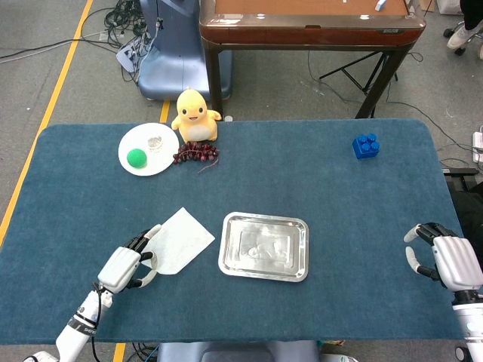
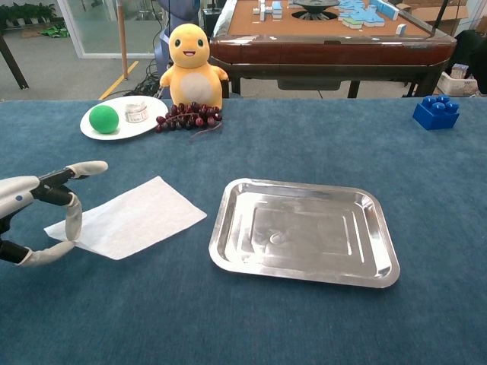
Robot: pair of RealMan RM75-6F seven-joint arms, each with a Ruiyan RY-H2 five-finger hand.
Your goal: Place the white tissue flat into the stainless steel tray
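The left hand (image 2: 34, 217) is seen with fingers (image 2: 73, 219) spread, touching the tissue's (image 2: 129, 218) left edge; whether it is pinched cannot be told. The tissue lies just left of the tray (image 2: 303, 231). Well right of the tray, the right hand (image 1: 445, 259) rests half-curled, holding nothing. No writing is legible. The tabletop (image 1: 302, 173) is blue-carpeted; a grey floor with a yellow line (image 1: 53, 98) lies behind.

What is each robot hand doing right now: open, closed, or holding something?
Left robot hand: fingers at the near-left edge of the white tissue sheet; whether it grips cannot be told.
Right robot hand: open, holding nothing.
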